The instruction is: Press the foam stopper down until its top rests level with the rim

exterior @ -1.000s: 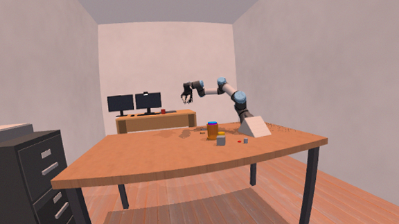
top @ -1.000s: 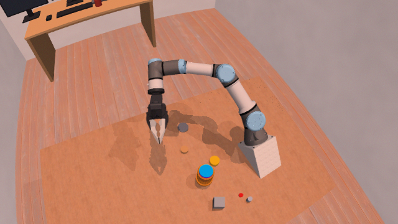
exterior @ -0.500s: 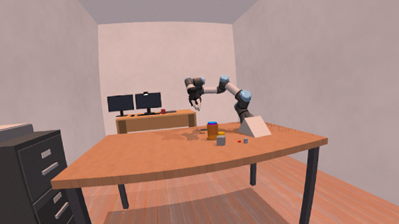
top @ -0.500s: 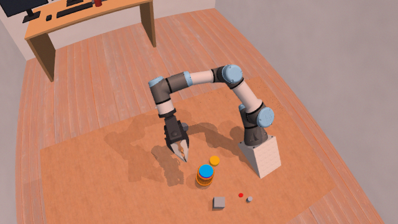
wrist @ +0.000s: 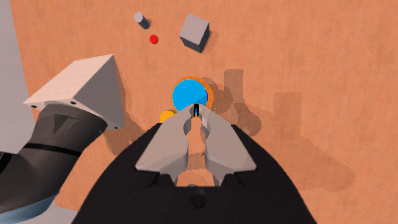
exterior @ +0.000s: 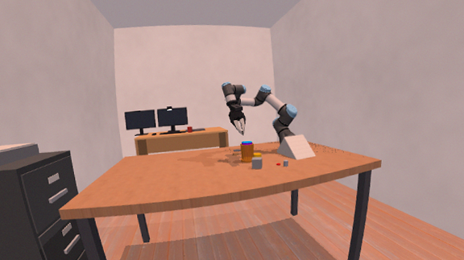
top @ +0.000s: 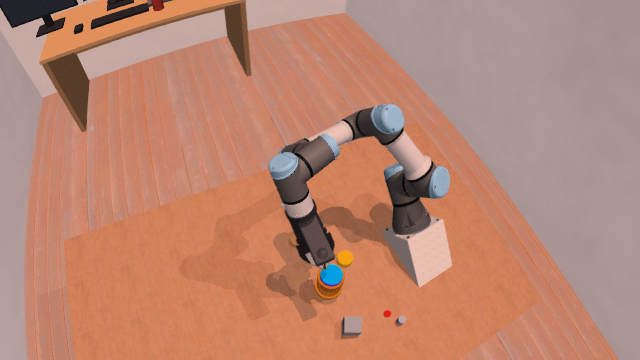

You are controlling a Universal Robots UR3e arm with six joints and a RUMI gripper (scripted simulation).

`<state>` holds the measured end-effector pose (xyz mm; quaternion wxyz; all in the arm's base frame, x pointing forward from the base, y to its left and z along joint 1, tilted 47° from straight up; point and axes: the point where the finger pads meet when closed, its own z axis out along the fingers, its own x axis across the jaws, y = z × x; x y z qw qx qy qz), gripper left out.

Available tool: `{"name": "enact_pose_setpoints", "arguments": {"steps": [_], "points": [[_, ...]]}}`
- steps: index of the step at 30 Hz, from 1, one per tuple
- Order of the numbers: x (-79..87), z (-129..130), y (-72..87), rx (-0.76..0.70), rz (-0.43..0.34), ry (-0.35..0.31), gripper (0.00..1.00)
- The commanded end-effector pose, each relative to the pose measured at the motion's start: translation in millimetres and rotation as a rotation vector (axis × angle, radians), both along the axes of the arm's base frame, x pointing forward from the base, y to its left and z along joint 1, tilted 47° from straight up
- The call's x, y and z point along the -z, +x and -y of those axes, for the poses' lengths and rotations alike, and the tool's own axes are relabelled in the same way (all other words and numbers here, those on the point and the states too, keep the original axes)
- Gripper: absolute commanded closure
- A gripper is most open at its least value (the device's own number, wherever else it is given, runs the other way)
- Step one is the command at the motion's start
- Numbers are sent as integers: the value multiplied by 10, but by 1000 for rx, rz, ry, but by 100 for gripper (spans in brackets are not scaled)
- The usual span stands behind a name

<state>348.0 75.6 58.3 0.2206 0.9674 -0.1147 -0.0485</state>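
An orange jar point(top: 329, 288) stands upright on the table, also in the exterior view point(exterior: 247, 152). A blue foam stopper point(top: 331, 274) sits in its mouth and rises a little above the rim; in the wrist view it is a blue disc point(wrist: 190, 96). My gripper point(top: 322, 262) is shut and empty. It points down and hangs above the jar, a little to its far side, with a clear gap in the exterior view point(exterior: 240, 132). In the wrist view the fingertips sit just at the stopper's near edge.
A yellow disc point(top: 344, 258) lies beside the jar. A grey cube point(top: 352, 325), a small red dot point(top: 387, 313) and a small grey cylinder point(top: 401, 320) lie in front. The arm's white base block point(top: 421, 250) stands to the right. A small orange disc point(top: 294, 240) lies behind my gripper.
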Motion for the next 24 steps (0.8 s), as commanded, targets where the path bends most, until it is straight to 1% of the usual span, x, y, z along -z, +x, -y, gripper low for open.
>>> {"name": "enact_pose_setpoints", "arguments": {"steps": [1, 5, 10, 12, 18, 24], "points": [[130, 3, -145, -47, -9, -174, 100], [159, 5, -186, -87, 3, -261, 100], [171, -1, -207, -125, 20, -333, 100], [171, -1, -207, -125, 20, -333, 100], [174, -8, -213, -147, 32, -372, 100], [174, -10, -214, -151, 34, -379, 100]]}}
